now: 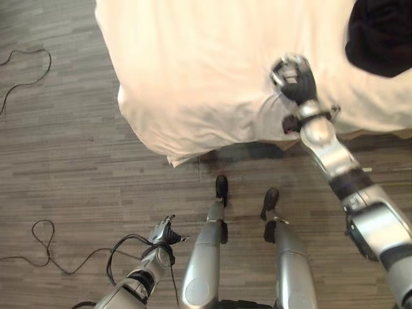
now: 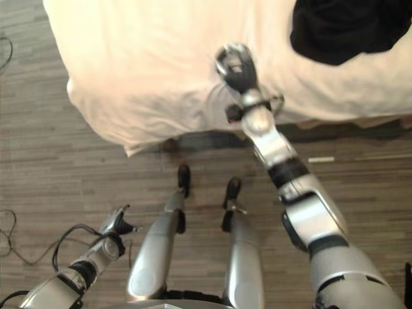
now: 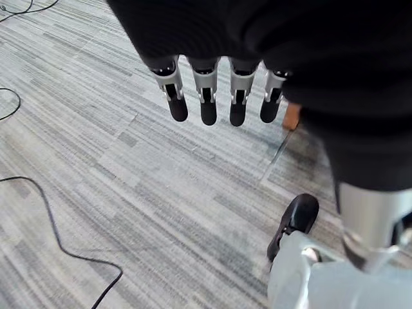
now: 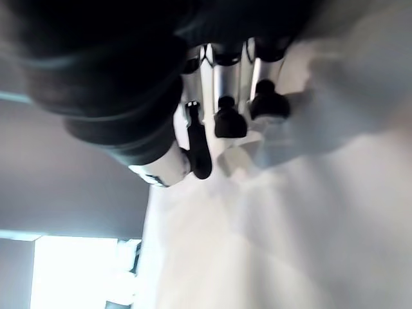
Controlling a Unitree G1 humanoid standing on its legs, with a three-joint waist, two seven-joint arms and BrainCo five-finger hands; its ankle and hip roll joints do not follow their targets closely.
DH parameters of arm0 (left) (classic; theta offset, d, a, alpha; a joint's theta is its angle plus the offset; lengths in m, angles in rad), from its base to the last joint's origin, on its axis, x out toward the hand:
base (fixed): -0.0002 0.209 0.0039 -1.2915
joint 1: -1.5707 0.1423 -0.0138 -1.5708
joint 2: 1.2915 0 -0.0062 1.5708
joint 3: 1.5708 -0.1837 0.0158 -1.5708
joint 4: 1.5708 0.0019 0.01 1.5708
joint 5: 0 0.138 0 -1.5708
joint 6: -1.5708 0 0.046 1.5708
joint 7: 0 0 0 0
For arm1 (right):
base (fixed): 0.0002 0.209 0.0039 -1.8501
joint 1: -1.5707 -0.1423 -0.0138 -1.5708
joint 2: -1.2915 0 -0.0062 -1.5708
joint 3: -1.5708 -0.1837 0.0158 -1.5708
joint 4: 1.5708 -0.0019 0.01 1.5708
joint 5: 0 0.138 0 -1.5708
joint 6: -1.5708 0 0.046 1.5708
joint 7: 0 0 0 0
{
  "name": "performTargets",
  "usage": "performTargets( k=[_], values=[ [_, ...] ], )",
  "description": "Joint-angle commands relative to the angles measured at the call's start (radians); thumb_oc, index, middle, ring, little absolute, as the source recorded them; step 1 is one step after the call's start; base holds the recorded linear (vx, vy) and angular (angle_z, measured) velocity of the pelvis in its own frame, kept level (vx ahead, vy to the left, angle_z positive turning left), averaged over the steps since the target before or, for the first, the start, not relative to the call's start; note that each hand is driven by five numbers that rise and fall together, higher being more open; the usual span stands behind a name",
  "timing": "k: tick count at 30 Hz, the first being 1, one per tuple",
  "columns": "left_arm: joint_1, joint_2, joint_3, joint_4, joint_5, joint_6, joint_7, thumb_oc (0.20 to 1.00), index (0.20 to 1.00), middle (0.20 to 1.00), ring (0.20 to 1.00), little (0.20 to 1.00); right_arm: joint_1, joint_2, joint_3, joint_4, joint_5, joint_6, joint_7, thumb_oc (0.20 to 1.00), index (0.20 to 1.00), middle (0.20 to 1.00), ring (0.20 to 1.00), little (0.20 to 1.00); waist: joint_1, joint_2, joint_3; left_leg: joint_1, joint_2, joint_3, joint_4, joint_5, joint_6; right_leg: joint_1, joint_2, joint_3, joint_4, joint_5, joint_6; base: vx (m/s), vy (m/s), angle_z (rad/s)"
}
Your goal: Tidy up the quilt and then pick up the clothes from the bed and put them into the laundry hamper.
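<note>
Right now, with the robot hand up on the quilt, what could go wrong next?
The right robot hand has its fingers curled into the white quilt near the bed's edge. A strong pull might drag the quilt towards the floor instead of smoothing it.

The black clothes lie on the same quilt, so tugging it could shift them or bury them in folds.

The left robot hand hangs open low over the floor, so it could not steady the quilt.

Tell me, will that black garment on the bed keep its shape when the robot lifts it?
Probably not. The black garment lies in a crumpled heap on the white quilt, so it looks soft and floppy and would likely drape and dangle. It seems light.
</note>
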Motion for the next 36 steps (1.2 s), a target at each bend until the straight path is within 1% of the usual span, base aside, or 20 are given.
performTargets(
  k=[1, 5, 9, 11, 12, 13, 15, 17, 19, 21, 22, 23, 24, 25, 26, 27, 29, 32, 34, 36],
  values=[
    [0.044, 0.027, 0.074, 0.038, 0.057, 0.018, -0.012, 1.0, 1.0, 1.0, 1.0, 1.0, 0.435, -0.12, -0.168, 0.133, -0.021, 0.069, 0.001, 0.2, 0.2, 0.2, 0.2, 0.2, -0.086, -0.039, -0.064, 0.095, 0.014, 0.015, 0.074, -0.148, -0.035, 0.14, -0.037, 0.055, -0.171, 0.071, 0.124, 0.11, 0.052, -0.04],
    [0.086, 0.042, 0.104, 0.039, 0.078, 0.024, -0.041, 1.0, 1.0, 1.0, 1.0, 1.0, 0.681, -0.069, -0.309, 0.216, -0.005, 0.084, 0.024, 0.2, 0.2, 0.2, 0.2, 0.2, -0.141, -0.063, -0.143, 0.247, 0.014, 0.053, -0.004, -0.159, -0.028, 0.257, -0.028, 0.078, -0.219, 0.079, 0.142, 0.28, 0.093, -0.19],
    [0.1, 0.044, 0.126, 0.046, 0.061, 0.028, -0.05, 1.0, 1.0, 1.0, 1.0, 1.0, 0.742, -0.012, -0.317, 0.314, -0.005, 0.103, 0.05, 0.2, 0.2, 0.2, 0.2, 0.2, -0.17, -0.068, -0.188, 0.355, 0.018, 0.115, -0.063, -0.16, -0.024, 0.293, -0.014, 0.083, -0.212, 0.108, 0.163, 0.17, 0.053, -0.58],
    [0.096, 0.053, 0.135, 0.049, 0.046, 0.029, -0.048, 1.0, 1.0, 1.0, 1.0, 1.0, 0.744, 0.028, -0.28, 0.374, -0.014, 0.118, 0.076, 0.2, 0.2, 0.2, 0.2, 0.2, -0.162, -0.073, -0.195, 0.422, 0.046, 0.198, -0.076, -0.164, -0.032, 0.29, -0.048, -0.022, -0.151, 0.138, 0.178, 0.08, 0.0, -0.76],
    [0.096, 0.053, 0.135, 0.049, 0.046, 0.029, -0.048, 1.0, 1.0, 1.0, 1.0, 1.0, 0.744, 0.028, -0.279, 0.374, -0.014, 0.118, 0.076, 0.278, 0.278, 0.278, 0.278, 0.278, -0.162, -0.073, -0.195, 0.421, 0.046, 0.198, -0.076, -0.164, -0.032, 0.29, -0.048, -0.022, -0.151, 0.138, 0.178, 0.14, 0.028, -1.69],
    [0.101, 0.053, 0.138, 0.057, 0.042, 0.031, -0.053, 1.0, 1.0, 1.0, 1.0, 1.0, 0.733, 0.056, -0.239, 0.445, -0.04, 0.137, 0.093, 1.0, 1.0, 1.0, 1.0, 1.0, -0.149, -0.07, -0.219, 0.463, 0.074, 0.274, -0.077, -0.163, -0.041, 0.318, -0.083, -0.182, -0.122, 0.118, 0.17, 0.2, 0.021, -1.62],
    [0.105, 0.047, 0.138, 0.066, 0.039, 0.03, -0.066, 1.0, 1.0, 1.0, 1.0, 1.0, 0.726, 0.091, -0.204, 0.496, -0.073, 0.151, 0.103, 1.0, 1.0, 1.0, 1.0, 1.0, -0.147, -0.077, -0.249, 0.51, 0.098, 0.35, -0.064, -0.175, -0.042, 0.325, -0.084, -0.263, -0.11, 0.103, 0.149, 0.3, -0.036, -1.22],
    [0.112, 0.036, 0.125, 0.08, 0.07, 0.024, -0.076, 1.0, 1.0, 1.0, 1.0, 1.0, 0.741, 0.105, -0.188, 0.554, -0.093, 0.161, 0.117, 1.0, 1.0, 1.0, 1.0, 1.0, -0.147, -0.072, -0.283, 0.556, 0.093, 0.364, -0.025, -0.241, -0.046, 0.372, -0.059, -0.245, -0.173, 0.063, 0.147, 0.33, -0.12, -1.65],
    [0.112, 0.019, 0.109, 0.081, 0.076, 0.014, -0.079, 1.0, 1.0, 1.0, 1.0, 1.0, 0.755, 0.123, -0.179, 0.583, -0.088, 0.159, 0.123, 1.0, 1.0, 1.0, 1.0, 1.0, -0.165, -0.067, -0.303, 0.542, 0.132, 0.372, 0.139, -0.201, -0.075, 0.414, 0.004, -0.179, -0.247, 0.046, 0.116, 0.27, -0.243, -0.64],
    [0.115, 0.005, 0.11, 0.069, 0.05, 0.009, -0.073, 1.0, 1.0, 1.0, 1.0, 1.0, 0.75, 0.13, -0.152, 0.617, -0.1, 0.168, 0.116, 1.0, 1.0, 1.0, 1.0, 1.0, -0.139, -0.093, -0.283, 0.419, 0.19, 0.274, 0.43, -0.101, -0.084, 0.45, 0.045, -0.131, -0.305, 0.063, 0.06, 0.18, -0.284, -1.17],
    [0.118, -0.003, 0.114, 0.069, 0.035, 0.006, -0.073, 1.0, 1.0, 1.0, 1.0, 1.0, 0.74, 0.129, -0.129, 0.625, -0.118, 0.172, 0.118, 1.0, 1.0, 1.0, 1.0, 1.0, -0.115, -0.113, -0.274, 0.357, 0.135, 0.18, 0.52, -0.102, -0.063, 0.469, 0.051, -0.086, -0.323, 0.056, 0.043, 0.4, -0.108, -2.15],
    [0.132, -0.017, 0.125, 0.069, 0.004, -0.009, -0.065, 1.0, 1.0, 1.0, 1.0, 1.0, 0.723, 0.137, -0.094, 0.641, -0.147, 0.177, 0.13, 1.0, 1.0, 1.0, 1.0, 1.0, -0.068, -0.127, -0.27, 0.234, -0.05, -0.022, 0.57, -0.183, -0.011, 0.493, 0.07, 0.042, -0.334, 0.05, 0.038, 0.31, -0.008, -1.8],
    [0.132, -0.017, 0.125, 0.069, 0.004, -0.009, -0.065, 1.0, 1.0, 1.0, 1.0, 1.0, 0.723, 0.137, -0.094, 0.642, -0.147, 0.177, 0.13, 1.0, 1.0, 1.0, 1.0, 1.0, -0.069, -0.129, -0.272, 0.232, -0.052, -0.021, 0.566, -0.179, -0.01, 0.489, 0.067, 0.043, -0.334, 0.052, 0.039, 0.39, 0.063, -2.32],
    [0.143, -0.029, 0.136, 0.082, -0.007, -0.015, -0.061, 1.0, 1.0, 1.0, 1.0, 1.0, 0.716, 0.143, -0.074, 0.65, -0.166, 0.18, 0.135, 1.0, 1.0, 1.0, 1.0, 1.0, -0.044, -0.126, -0.267, 0.199, -0.11, -0.086, 0.555, -0.216, 0.002, 0.51, 0.082, 0.109, -0.341, 0.042, 0.049, 0.54, 0.18, -2.62],
    [0.159, -0.052, 0.165, 0.114, -0.039, -0.024, -0.061, 1.0, 1.0, 1.0, 1.0, 1.0, 0.688, 0.145, -0.042, 0.67, -0.195, 0.182, 0.141, 1.0, 1.0, 1.0, 1.0, 1.0, -0.002, -0.112, -0.268, 0.164, -0.081, -0.144, 0.36, -0.226, 0.001, 0.559, 0.095, 0.244, -0.384, 0.025, 0.08, 0.54, 0.175, -2.91],
    [0.159, -0.052, 0.165, 0.114, -0.039, -0.024, -0.061, 1.0, 1.0, 1.0, 1.0, 1.0, 0.688, 0.145, -0.042, 0.67, -0.195, 0.182, 0.141, 1.0, 1.0, 1.0, 1.0, 1.0, -0.001, -0.115, -0.268, 0.167, -0.082, -0.142, 0.35, -0.218, 0.0, 0.557, 0.093, 0.246, -0.385, 0.027, 0.079, 0.63, 0.225, -3.36],
    [0.164, -0.058, 0.178, 0.131, -0.059, -0.031, -0.072, 1.0, 1.0, 1.0, 1.0, 1.0, 0.691, 0.146, -0.017, 0.673, -0.233, 0.178, 0.145, 1.0, 1.0, 1.0, 1.0, 1.0, 0.042, -0.08, -0.279, 0.166, -0.084, -0.254, 0.11, -0.089, -0.018, 0.616, 0.132, 0.352, -0.395, -0.004, 0.07, 0.55, 0.203, -2.83],
    [0.18, -0.053, 0.173, 0.156, -0.003, -0.013, -0.087, 1.0, 1.0, 1.0, 1.0, 1.0, 0.749, 0.159, -0.025, 0.659, -0.266, 0.178, 0.169, 1.0, 1.0, 1.0, 1.0, 1.0, 0.028, -0.099, -0.324, 0.254, -0.103, -0.228, 0.05, -0.1, 0.024, 0.639, 0.144, 0.413, -0.203, -0.058, 0.082, 0.69, 0.306, -1.7],
    [0.165, -0.052, 0.163, 0.143, 0.012, -0.006, -0.08, 1.0, 1.0, 1.0, 1.0, 1.0, 0.742, 0.157, -0.034, 0.647, -0.275, 0.187, 0.175, 1.0, 1.0, 1.0, 1.0, 1.0, -0.007, -0.094, -0.291, 0.32, -0.087, -0.183, 0.04, -0.125, 0.029, 0.505, 0.11, 0.355, 0.069, 0.086, 0.155, 0.25, 0.109, -1.19],
    [0.138, -0.039, 0.138, 0.115, 0.012, -0.007, -0.075, 1.0, 1.0, 1.0, 1.0, 1.0, 0.742, 0.163, -0.033, 0.619, -0.265, 0.179, 0.165, 1.0, 1.0, 1.0, 1.0, 1.0, -0.043, -0.06, -0.279, 0.391, -0.057, -0.187, 0.002, -0.126, 0.038, 0.38, 0.153, 0.31, 0.201, 0.119, 0.151, 0.37, 0.199, -1.09]
  ],
)
